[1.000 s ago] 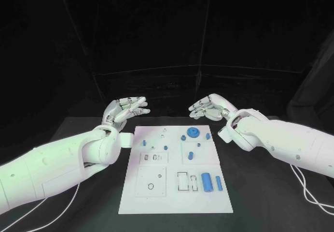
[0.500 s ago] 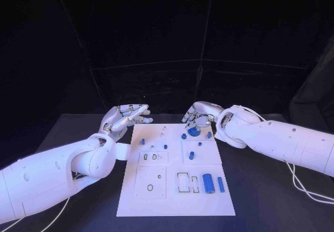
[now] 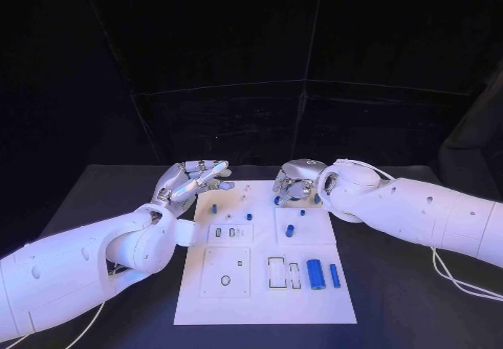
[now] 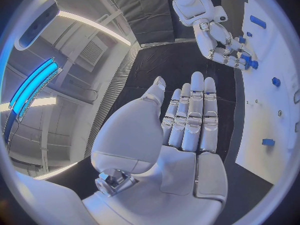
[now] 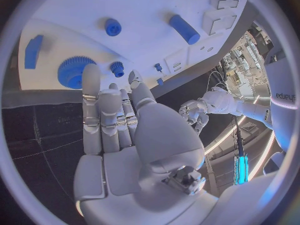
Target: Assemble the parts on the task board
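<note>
The white task board (image 3: pixel 262 291) lies in the middle of the black table. My right hand (image 3: pixel 296 182) hovers over the board's far end, fingers partly curled and holding nothing. In the right wrist view this hand (image 5: pixel 119 115) points at the large blue gear (image 5: pixel 74 71) and a small blue gear (image 5: pixel 117 68) just past its fingertips. From the head view the large gear (image 3: pixel 280 200) is mostly hidden under that hand. My left hand (image 3: pixel 194 178) floats by the board's far left corner, fingers apart and empty; its flat palm (image 4: pixel 187 115) faces the right hand (image 4: pixel 222 42).
A thick blue cylinder (image 3: pixel 315 274) and a blue bar (image 3: pixel 334 275) lie on the board's near right part. A blue peg (image 3: pixel 288 231) stands mid-board, with small blue pieces (image 3: pixel 214 209) (image 3: pixel 249 217) farther back. Black table surrounds the board.
My right hand has come down and inward from beyond the board onto its far end, over the large gear. The left hand has shifted only slightly.
</note>
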Robot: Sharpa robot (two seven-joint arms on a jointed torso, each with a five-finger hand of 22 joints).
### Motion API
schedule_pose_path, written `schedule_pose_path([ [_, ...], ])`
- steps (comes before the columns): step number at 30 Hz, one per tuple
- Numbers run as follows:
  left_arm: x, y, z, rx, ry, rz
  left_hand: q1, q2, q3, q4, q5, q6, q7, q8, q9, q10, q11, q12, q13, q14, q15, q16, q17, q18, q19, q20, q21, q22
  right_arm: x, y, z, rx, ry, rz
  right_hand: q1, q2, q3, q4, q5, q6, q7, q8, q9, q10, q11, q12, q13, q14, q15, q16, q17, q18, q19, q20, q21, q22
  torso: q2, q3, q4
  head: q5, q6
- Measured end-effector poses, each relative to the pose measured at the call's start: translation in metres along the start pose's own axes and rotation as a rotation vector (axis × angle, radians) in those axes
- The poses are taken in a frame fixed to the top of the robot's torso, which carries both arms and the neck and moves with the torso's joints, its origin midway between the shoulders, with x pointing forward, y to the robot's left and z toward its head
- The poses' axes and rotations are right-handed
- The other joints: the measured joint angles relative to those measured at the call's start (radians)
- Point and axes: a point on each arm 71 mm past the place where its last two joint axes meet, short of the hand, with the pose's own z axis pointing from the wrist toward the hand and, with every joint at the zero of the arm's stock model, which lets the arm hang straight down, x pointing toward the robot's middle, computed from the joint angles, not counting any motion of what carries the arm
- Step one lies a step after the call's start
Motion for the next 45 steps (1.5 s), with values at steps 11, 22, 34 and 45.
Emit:
schedule_pose_path([
  [11, -0.001, 0.001, 0.0, -0.011, -0.002, 0.003, -0.001, -0.001, -0.003, -0.003, 0.0, 0.0, 0.0, -0.004, 0.0, 0.0, 0.0, -0.007, 0.0, 0.007, 0.0, 0.0, 0.005, 0.0, 0.007, 0.0, 0.0, -0.001, 0.002, 0.002, 0.004, 0.019, 0.02, -0.035, -0.002, 0.011, -0.002, 0.0, 0.004, 0.002, 0.003, 0.0, 0.001, -0.007, 0.007, 0.0, 0.0, 0.002, 0.002, 0.11, 0.118, -0.002, 0.0, 0.007, 0.116, 0.132, 0.009, 0.0024, 0.0011, -0.001, 0.0],
  [22, -0.002, 0.002, 0.0, -0.022, 0.001, 0.002, -0.008, -0.001, -0.003, -0.003, 0.0, -0.004, 0.004, -0.005, 0.0, 0.0, 0.0, -0.012, 0.0, 0.007, 0.0, 0.0, 0.008, 0.0, 0.007, 0.0, 0.0, -0.001, 0.002, 0.003, 0.007, 0.027, 0.021, -0.039, 0.007, 0.052, 0.018, -0.005, 0.016, 0.007, 0.014, 0.0, 0.001, -0.007, 0.007, 0.0, 0.0, 0.004, 0.004, 0.188, 0.207, -0.016, 0.013, 0.005, 0.206, 0.239, 0.014, 0.0035, 0.0011, -0.002, 0.001],
  [34, -0.002, 0.002, 0.0, -0.033, 0.007, -0.001, -0.008, -0.001, -0.007, -0.007, 0.0, -0.009, 0.009, -0.013, -0.001, -0.004, 0.004, -0.02, 0.0, 0.007, 0.0, 0.0, 0.014, 0.0, 0.007, 0.0, 0.0, -0.004, 0.005, 0.004, 0.01, 0.036, 0.054, -0.041, 0.014, 0.066, 0.037, -0.003, 0.011, 0.024, 0.006, 0.0, 0.001, 0.0, 0.0, 0.0, 0.0, 0.004, 0.004, 0.205, 0.216, -0.016, 0.013, 0.005, 0.229, 0.26, 0.019, 0.0044, 0.0034, -0.003, -0.015],
  [45, -0.003, 0.002, -0.001, -0.035, 0.005, 0.001, -0.015, 0.006, -0.008, -0.007, 0.0, -0.009, 0.009, -0.013, -0.001, -0.004, 0.004, -0.02, 0.0, 0.007, 0.0, 0.0, 0.018, 0.0, 0.007, 0.0, 0.0, -0.006, 0.002, 0.005, 0.013, 0.038, 0.068, -0.044, 0.014, 0.066, 0.042, -0.004, 0.005, 0.031, 0.005, 0.0, 0.001, 0.008, 0.0, 0.0, 0.0, 0.003, 0.004, 0.213, 0.222, -0.016, 0.012, 0.005, 0.237, 0.268, 0.024, 0.0047, 0.0046, -0.001, -0.026],
])
